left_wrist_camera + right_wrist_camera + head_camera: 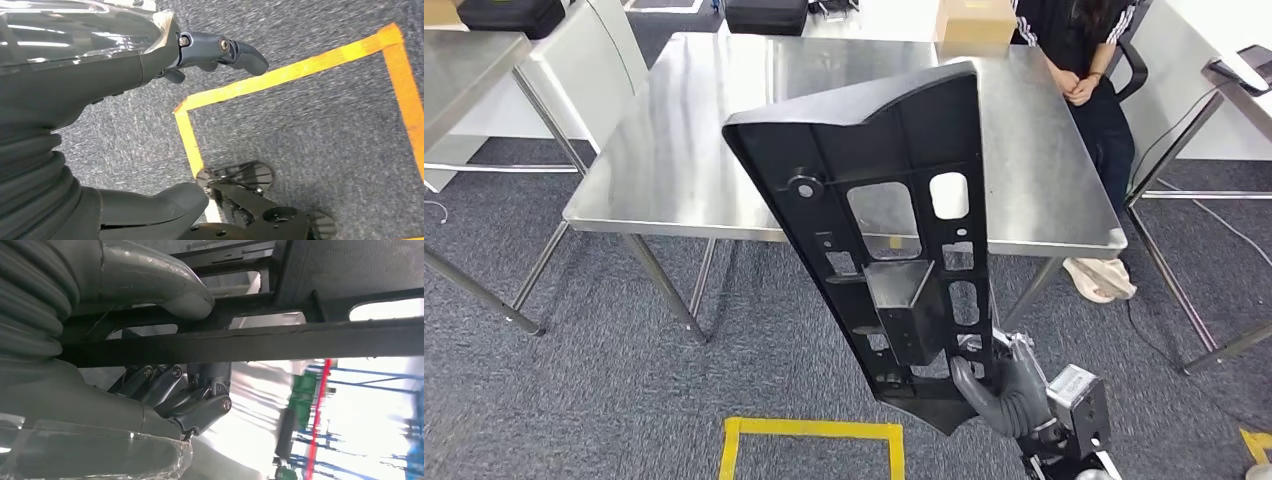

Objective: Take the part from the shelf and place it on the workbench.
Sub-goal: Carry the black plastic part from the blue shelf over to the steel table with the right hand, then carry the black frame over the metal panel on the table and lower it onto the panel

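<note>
The right hand (pixel 1009 390) grips the near, narrow end of a long black plastic part (pixel 884 240) and holds it upright, tilted a little to the left, in front of the robot. The part is a flat panel with several cut-out windows, a round boss near its upper left and a box-shaped pocket (pixel 902 300) low in the middle. It widens toward the top, and that top edge stands over the steel worktop (pixel 684 140) as seen from above; the part is in the air, not resting on the worktop. In the right wrist view the thumb (pixel 165 282) lies over one bar of the part (pixel 300 340) and the darker fingers (pixel 200 405) curl under it.

The left hand (pixel 220 50) hangs low over grey carpet (pixel 320 140) marked with yellow tape (pixel 280 77); it holds nothing and its fingers are loosely bent and apart.

At the far right of the worktop a person (pixel 1084 70) in dark clothes sits with hands together. A cardboard box (pixel 974 22) stands on the far edge.
</note>
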`<action>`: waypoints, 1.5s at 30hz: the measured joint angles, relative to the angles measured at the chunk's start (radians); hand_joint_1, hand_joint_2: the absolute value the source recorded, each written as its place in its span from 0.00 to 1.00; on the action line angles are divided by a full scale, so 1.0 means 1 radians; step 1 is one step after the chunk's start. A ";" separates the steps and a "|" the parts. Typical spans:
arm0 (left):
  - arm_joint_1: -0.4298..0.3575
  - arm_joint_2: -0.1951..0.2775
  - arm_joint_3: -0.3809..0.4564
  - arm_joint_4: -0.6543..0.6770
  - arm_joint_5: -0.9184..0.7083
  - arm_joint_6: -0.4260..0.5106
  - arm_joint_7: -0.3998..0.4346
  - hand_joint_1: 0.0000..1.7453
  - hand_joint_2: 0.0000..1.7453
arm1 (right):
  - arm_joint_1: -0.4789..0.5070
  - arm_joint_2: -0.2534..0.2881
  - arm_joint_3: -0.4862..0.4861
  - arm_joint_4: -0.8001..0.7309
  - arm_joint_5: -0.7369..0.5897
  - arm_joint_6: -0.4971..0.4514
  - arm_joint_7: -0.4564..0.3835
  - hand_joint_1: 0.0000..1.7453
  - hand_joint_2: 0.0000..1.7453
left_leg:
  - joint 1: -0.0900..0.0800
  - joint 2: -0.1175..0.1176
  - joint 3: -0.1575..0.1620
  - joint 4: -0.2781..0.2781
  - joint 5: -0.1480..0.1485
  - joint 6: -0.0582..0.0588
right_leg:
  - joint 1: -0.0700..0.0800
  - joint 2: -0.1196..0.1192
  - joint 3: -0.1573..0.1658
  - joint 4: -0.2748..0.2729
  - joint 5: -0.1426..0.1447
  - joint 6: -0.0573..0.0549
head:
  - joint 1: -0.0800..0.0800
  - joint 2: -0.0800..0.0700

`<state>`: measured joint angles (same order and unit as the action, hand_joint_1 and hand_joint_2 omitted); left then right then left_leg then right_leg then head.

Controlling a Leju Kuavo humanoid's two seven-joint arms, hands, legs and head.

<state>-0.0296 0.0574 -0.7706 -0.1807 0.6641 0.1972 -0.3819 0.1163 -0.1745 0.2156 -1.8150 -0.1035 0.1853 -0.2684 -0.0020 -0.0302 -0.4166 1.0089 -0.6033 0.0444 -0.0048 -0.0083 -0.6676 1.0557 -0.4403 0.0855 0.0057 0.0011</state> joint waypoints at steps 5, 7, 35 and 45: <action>-0.016 -0.003 0.000 -0.001 0.000 0.000 -0.004 0.00 1.00 | -0.014 0.000 0.002 -0.002 -0.002 -0.004 -0.002 1.00 1.00 | 0.003 0.018 -0.090 0.224 0.069 -0.022 | -0.010 0.003 0.101 -0.036 -0.022 -0.088 | -0.007 0.000; -0.015 -0.005 0.000 -0.002 0.000 0.000 -0.004 0.00 1.00 | -0.014 0.000 0.003 -0.002 -0.002 -0.004 -0.001 1.00 1.00 | 0.009 0.022 -0.179 0.311 0.019 -0.032 | -0.012 0.006 0.141 -0.055 -0.045 -0.097 | -0.009 0.000; -0.003 -0.019 0.000 0.000 0.000 0.056 -0.012 0.00 1.00 | -0.016 0.001 0.019 -0.027 0.077 -0.046 0.013 1.00 1.00 | -0.001 0.022 -0.079 0.069 0.031 -0.021 | 0.001 0.012 0.100 -0.051 -0.018 -0.091 | -0.014 0.000; -0.018 -0.015 -0.006 -0.001 -0.026 0.054 0.016 0.00 1.00 | -0.190 0.007 0.074 0.041 0.170 -0.071 0.041 1.00 1.00 | 0.021 0.027 -0.206 0.034 0.147 -0.048 | -0.006 0.028 0.158 -0.053 -0.071 -0.075 | -0.019 0.000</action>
<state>-0.0476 0.0425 -0.7771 -0.1815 0.6378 0.2508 -0.3656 -0.0741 -0.1672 0.2900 -1.7735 0.0662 0.1143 -0.2273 0.0189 -0.0034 -0.6229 1.0434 -0.4564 -0.0037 -0.0104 0.0192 -0.5091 1.0025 -0.5117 0.0106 -0.0130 0.0011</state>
